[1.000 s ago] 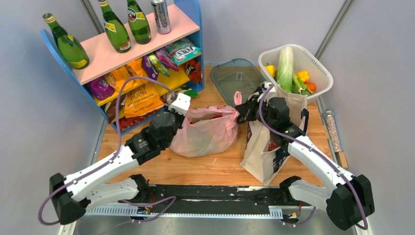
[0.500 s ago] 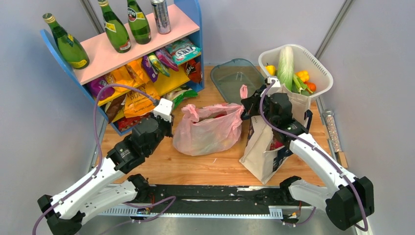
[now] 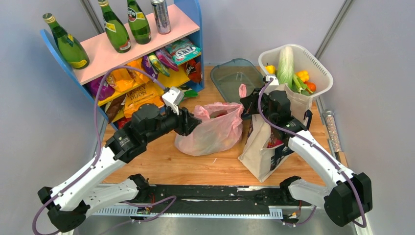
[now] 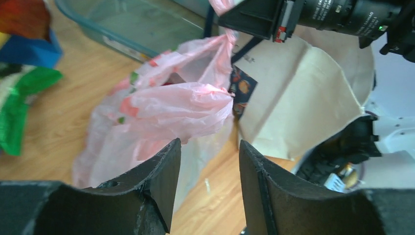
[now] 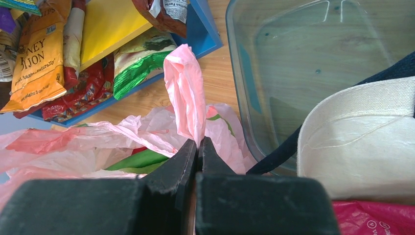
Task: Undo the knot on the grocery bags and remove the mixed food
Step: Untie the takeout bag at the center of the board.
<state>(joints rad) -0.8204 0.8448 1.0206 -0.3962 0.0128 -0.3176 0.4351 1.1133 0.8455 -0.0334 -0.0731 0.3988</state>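
Pink bag: the pink bag [image 3: 215,139] is seen slumped on the wooden table [image 3: 195,169] with its mouth pulled open. Every place below is given from it.
Knot: the two handles are seen apart, not tied together.
Right gripper: the right gripper [image 5: 198,143] is held at the bag's upper right corner. Its jaws are pressed fully together on the pink handle strip [image 5: 185,83], which is stood upright above the fingertips.
Left gripper: the left gripper [image 4: 209,149] is placed at the bag's left edge. Its jaws are parted by a moderate gap, and nothing is gripped between them.
Loose handle: the loose handle bunch [image 4: 195,105] is seen just beyond the left fingertips, untouched, drooping over the bag's mouth.
Food: a green item [image 5: 139,160] and a red item [image 3: 219,115] are made out inside the bag. What they are cannot be told.
Cream tote: the cream tote [image 3: 262,152] is stood just to the bag's right, with a magenta packet [image 5: 372,218] inside it.
Clear tray: the clear tray [image 3: 237,78] is laid just behind the bag.
Blue shelf: the blue shelf [image 3: 196,29] is set behind the bag and to its left.
White basket: the white basket [image 3: 320,73] is placed behind the bag to the right, beyond the tote.
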